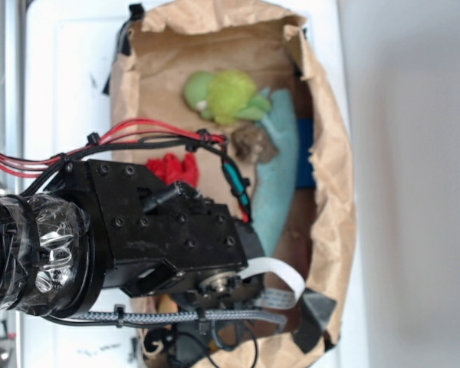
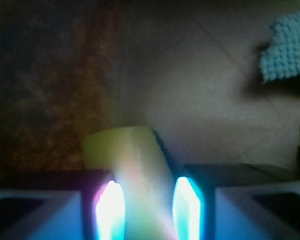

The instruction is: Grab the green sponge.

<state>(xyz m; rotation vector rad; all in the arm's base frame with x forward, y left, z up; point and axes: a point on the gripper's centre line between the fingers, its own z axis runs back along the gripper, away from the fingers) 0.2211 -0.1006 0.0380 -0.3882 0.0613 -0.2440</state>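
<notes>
Green sponge (image 2: 127, 170) sits between the fingers (image 2: 110, 210) of the hand (image 2: 147, 212), which looks clenched on its near end; soft and light, it should squash, so grip mid-body.

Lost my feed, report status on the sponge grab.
End effector straddling green sponge, closure unclear. Teal cloth off to the side. Nothing blocking.

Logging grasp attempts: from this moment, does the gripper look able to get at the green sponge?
Probably yes. In the wrist view the green sponge already sits between the gripper fingers, with nothing in the way. Whether they clamp it is unclear.
</notes>
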